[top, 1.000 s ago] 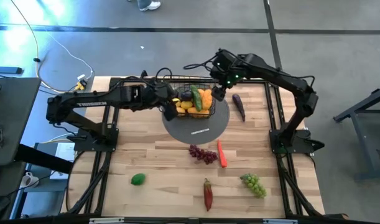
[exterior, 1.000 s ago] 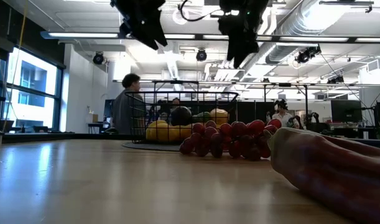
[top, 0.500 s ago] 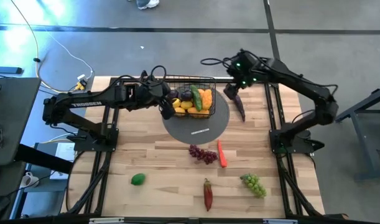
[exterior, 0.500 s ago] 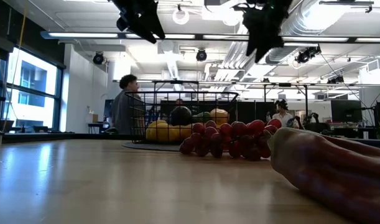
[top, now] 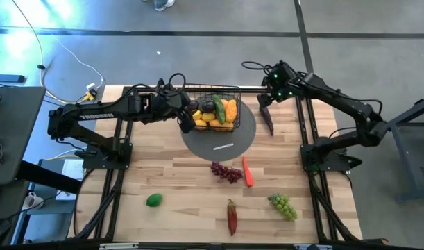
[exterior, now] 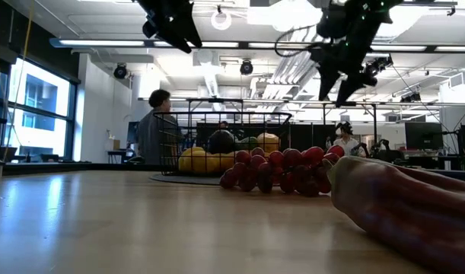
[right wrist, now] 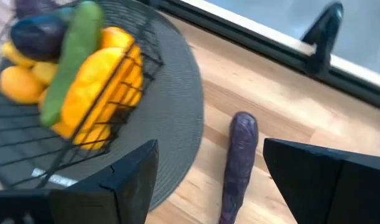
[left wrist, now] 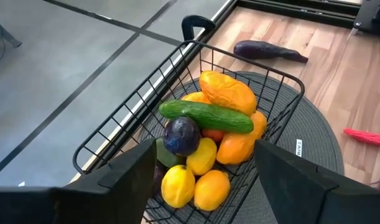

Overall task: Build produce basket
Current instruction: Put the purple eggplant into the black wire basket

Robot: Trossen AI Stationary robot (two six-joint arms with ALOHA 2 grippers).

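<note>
The black wire basket (top: 213,111) stands on a round grey mat (top: 218,139). It holds lemons (left wrist: 196,180), a plum (left wrist: 181,135), a cucumber (left wrist: 205,116) and orange fruit (left wrist: 227,91). My left gripper (top: 187,119) (left wrist: 205,152) hovers open above the basket's left end. My right gripper (top: 265,101) (right wrist: 208,155) hangs open above the far end of a dark purple eggplant (top: 268,119) (right wrist: 238,162). The eggplant lies flat on the table, right of the mat. In the low view the right gripper (exterior: 339,76) is high above the table.
Loose produce lies on the near half of the table: red grapes (top: 226,171), an orange-red carrot (top: 248,171), a red pepper (top: 232,217), green grapes (top: 283,205) and a small green fruit (top: 153,201). People stand in the room beyond the table.
My right gripper has moved from above the basket's right end toward the table's right edge and come down somewhat, ending over the eggplant. The basket and the produce have stayed put.
</note>
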